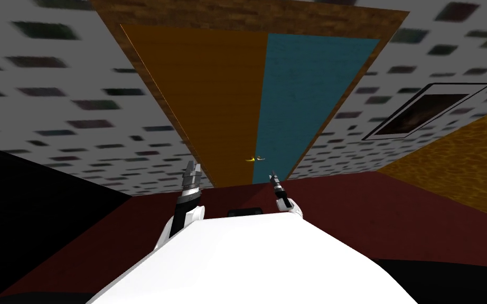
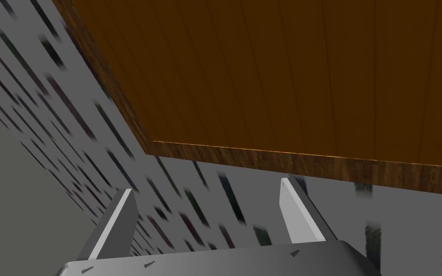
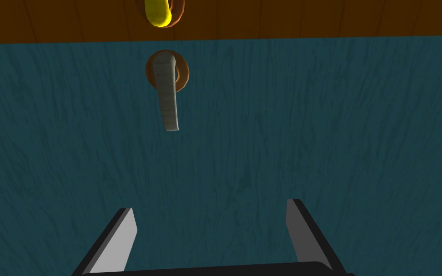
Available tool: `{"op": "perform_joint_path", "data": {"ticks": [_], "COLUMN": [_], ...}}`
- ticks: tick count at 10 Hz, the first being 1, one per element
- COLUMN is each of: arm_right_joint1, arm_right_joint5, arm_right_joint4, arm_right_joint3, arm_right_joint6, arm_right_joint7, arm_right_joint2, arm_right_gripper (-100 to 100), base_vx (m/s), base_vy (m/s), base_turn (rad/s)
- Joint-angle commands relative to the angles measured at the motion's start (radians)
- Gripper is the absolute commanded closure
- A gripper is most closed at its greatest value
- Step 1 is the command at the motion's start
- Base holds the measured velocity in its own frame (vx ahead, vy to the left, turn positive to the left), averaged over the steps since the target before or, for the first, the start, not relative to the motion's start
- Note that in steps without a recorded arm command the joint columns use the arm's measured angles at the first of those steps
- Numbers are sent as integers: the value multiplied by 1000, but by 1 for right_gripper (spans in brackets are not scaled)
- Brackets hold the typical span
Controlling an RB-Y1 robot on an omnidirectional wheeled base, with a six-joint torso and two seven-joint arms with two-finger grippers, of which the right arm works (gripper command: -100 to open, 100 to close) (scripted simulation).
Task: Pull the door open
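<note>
Right gripper (image 3: 210, 237) faces the teal door leaf (image 3: 311, 134) with its two flat blade fingers spread to roughly a third of the frame width; they hold nothing and touch nothing. On this leaf, ahead of the fingers and well apart from them, is the grey lever handle (image 3: 168, 98) — a slim, slightly curved bar on a round brown rose (image 3: 182, 74). Nothing lies between the fingers and the lever. The teal surface is matte with faint vertical streaks. It meets the orange door leaf (image 1: 205, 95) along a straight seam, and just across that seam sits a glossy yellow handle (image 3: 157, 12). The orange leaf shows fine plank lines. A brown wood-grain door frame (image 1: 247, 16) surrounds both leaves. Either side of it is a grey wall (image 1: 78, 132) flecked with dark rectangles, and a dark-edged picture frame (image 1: 427, 111) hangs on it to the right of the door. The floor (image 1: 374, 211) is dark red. Left gripper (image 2: 210, 220) is raised before the orange leaf near the frame's corner — its fingers are likewise spread wide and empty, clear of any surface.
</note>
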Motion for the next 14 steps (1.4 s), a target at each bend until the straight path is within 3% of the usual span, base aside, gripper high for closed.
{"op": "perform_joint_path", "data": {"ticks": [1,12,13,14], "arm_right_joint1": [-14,-100,-94,-78], "arm_right_joint5": [4,33,32,14], "arm_right_joint4": [40,280,266,282], "arm_right_joint3": [-4,-31,-29,-60], "arm_right_joint6": [-13,-85,-80,-81], "arm_right_joint7": [-11,-64,-61,-57], "arm_right_joint2": [-6,-31,-29,-49], "arm_right_gripper": [-100,-100,-100,-100], "base_vx": [109,110,55,3], "base_vy": [0,-2,7,-10], "base_turn": [42,46,6,101]}}
